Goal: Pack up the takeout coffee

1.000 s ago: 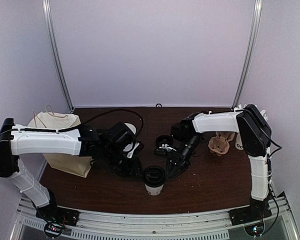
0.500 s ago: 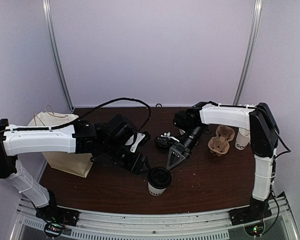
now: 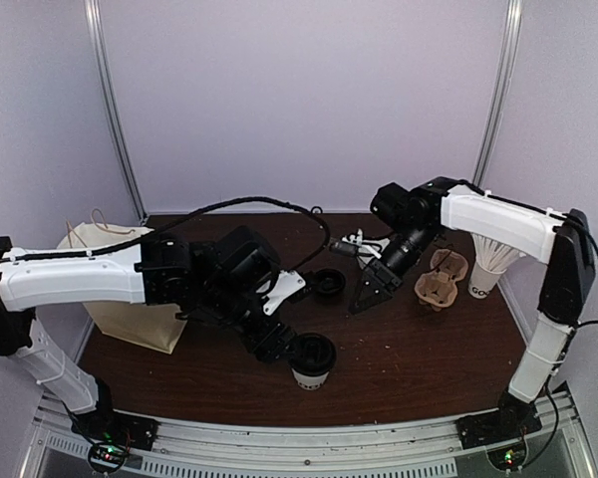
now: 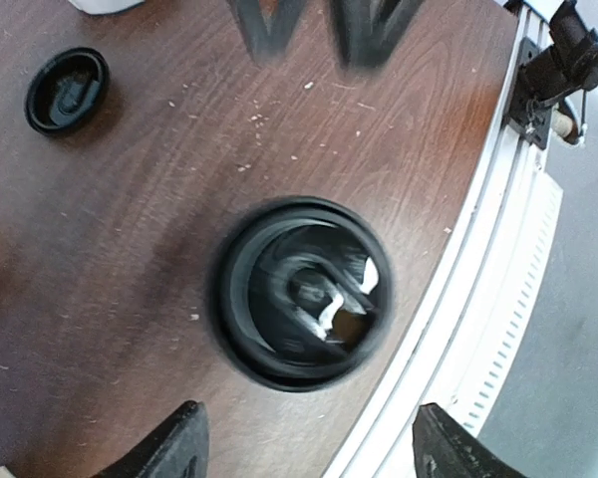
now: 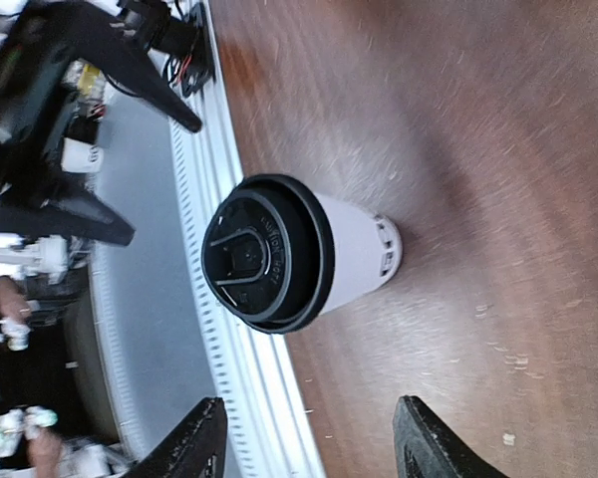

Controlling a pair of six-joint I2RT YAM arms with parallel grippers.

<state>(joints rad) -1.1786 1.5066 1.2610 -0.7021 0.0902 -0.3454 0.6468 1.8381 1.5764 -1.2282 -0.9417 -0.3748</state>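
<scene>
The takeout coffee cup [image 3: 312,360] stands upright near the table's front edge, white with its black lid on. In the left wrist view the lid [image 4: 301,291] is seen from above, blurred. In the right wrist view the cup [image 5: 351,251] shows its white side with dark letters. My left gripper [image 3: 277,344] is open and empty, just left of and above the cup, and its fingertips [image 4: 182,444] stand wide apart. My right gripper [image 3: 371,293] is open and empty, raised well behind and right of the cup.
A spare black lid [image 3: 327,283] lies mid-table and also shows in the left wrist view [image 4: 67,90]. A brown paper bag [image 3: 120,289] stands at the left. A cardboard cup carrier [image 3: 441,281] and a cup of white sticks [image 3: 486,267] are at the right. The metal rail [image 3: 309,438] runs just in front of the cup.
My right gripper has drawn back up and to the right, away from the cup. My left gripper has risen and turned, close to the cup. The cup stays lidded, shifted slightly.
</scene>
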